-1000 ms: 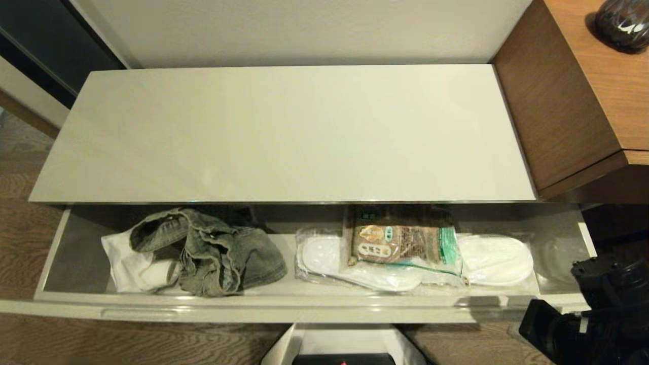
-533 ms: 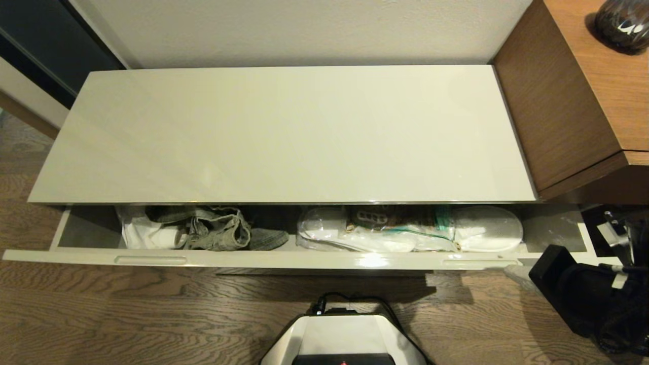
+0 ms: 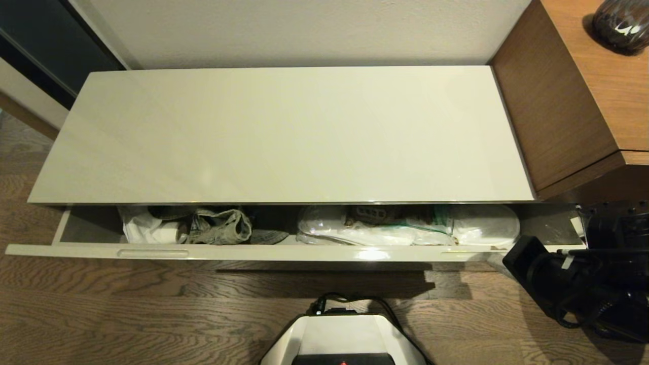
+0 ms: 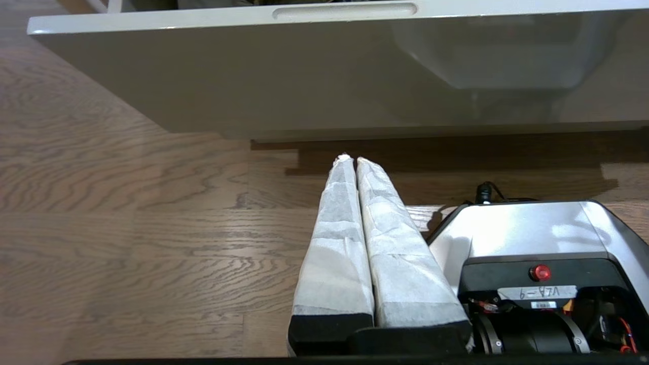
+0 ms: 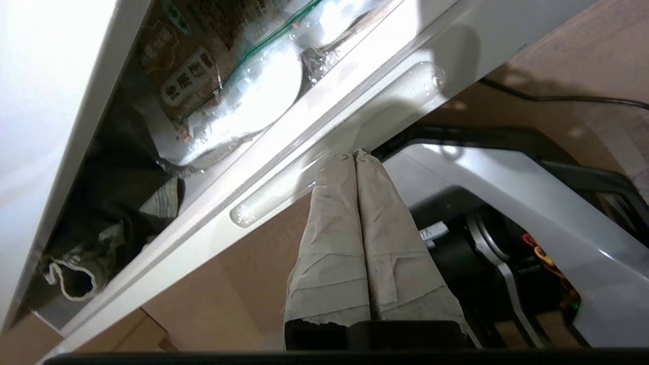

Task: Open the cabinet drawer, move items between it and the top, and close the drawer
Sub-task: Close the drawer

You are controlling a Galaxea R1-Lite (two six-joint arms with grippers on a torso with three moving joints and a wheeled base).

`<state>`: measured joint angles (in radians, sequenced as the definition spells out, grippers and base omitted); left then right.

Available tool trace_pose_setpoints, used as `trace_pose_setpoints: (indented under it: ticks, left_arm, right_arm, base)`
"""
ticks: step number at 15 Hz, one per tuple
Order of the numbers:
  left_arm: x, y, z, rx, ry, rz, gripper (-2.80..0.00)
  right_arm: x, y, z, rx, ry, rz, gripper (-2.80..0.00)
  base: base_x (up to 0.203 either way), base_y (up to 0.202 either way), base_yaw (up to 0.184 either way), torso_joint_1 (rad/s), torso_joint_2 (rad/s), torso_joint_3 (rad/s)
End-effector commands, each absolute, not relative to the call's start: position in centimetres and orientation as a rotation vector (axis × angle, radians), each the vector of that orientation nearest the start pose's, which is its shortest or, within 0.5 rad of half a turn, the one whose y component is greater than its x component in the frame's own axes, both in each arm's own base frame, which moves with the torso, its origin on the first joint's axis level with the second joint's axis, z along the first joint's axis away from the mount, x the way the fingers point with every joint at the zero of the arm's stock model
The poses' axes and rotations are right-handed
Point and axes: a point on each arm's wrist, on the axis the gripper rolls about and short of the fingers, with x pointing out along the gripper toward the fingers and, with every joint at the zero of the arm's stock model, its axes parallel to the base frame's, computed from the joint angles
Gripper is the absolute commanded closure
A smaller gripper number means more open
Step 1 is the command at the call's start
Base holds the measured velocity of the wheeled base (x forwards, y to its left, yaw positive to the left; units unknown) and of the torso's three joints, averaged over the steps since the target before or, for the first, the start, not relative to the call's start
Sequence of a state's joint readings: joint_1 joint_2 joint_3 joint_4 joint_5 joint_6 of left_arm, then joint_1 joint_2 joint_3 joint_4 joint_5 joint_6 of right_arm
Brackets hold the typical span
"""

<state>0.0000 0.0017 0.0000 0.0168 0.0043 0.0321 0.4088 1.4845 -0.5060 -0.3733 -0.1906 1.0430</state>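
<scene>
Nearest to the robot, at about 6 o'clock in the head view, its own white base (image 3: 345,337) stands on the wooden floor (image 3: 127,314). The left hand (image 4: 351,160) hangs low over this floor, well apart from the drawer front, and its two wrapped fingers (image 4: 334,243) are pressed together with nothing between them. At about 4 o'clock the right hand (image 5: 354,153) is also closed and empty; its fingertips meet right at the front panel, beside the right handle recess (image 5: 334,152), but contact cannot be judged for sure.

Further away, the cabinet drawer (image 3: 253,252) is pulled out only a little from under the top (image 3: 284,132). Inside it, toward 10 o'clock, the denim garment (image 3: 220,228) lies crumpled against the white cloth (image 3: 147,230). Toward 2 o'clock the wrapped slippers (image 3: 476,225) lie with the printed packet (image 3: 377,215) on them. The glossy top carries no item.
</scene>
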Motion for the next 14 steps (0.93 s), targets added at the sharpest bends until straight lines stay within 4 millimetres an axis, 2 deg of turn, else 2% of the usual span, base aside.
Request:
trace_pose_setpoints:
  ticks: [1,4,8,12,14]
  left_arm:
    - [-2.3,0.0,7.4,0.032,0.021,0.004,0.00]
    - [-2.3,0.0,7.4,0.032,0.020,0.004,0.00]
    - [-2.3,0.0,7.4,0.032,0.020,0.004,0.00]
    - [-2.3,0.0,7.4,0.032,0.020,0.004,0.00]
    - [-2.3,0.0,7.4,0.032,0.020,0.004,0.00]
  right_arm:
    - [22.1,8.5,11.7,0.818,0.649,-0.166,0.00]
    - [22.9,8.6,12.4,0.829,0.580,-0.181,0.00]
    - [22.9,8.2,16.1,0.865,0.475,-0.154,0.00]
    - [21.6,7.1,21.4,0.890,0.401,-0.124,0.00]
    - [21.2,6.9,22.2,0.876,0.384,-0.111,0.00]
  base:
    - [0.000,0.000,0.000,0.000,0.00,0.000]
    - [0.000,0.000,0.000,0.000,0.00,0.000]
    - [0.000,0.000,0.000,-0.001,0.01,-0.004]
    - [0.000,0.000,0.000,0.000,0.00,0.000]
    - [0.000,0.000,0.000,0.000,0.00,0.000]
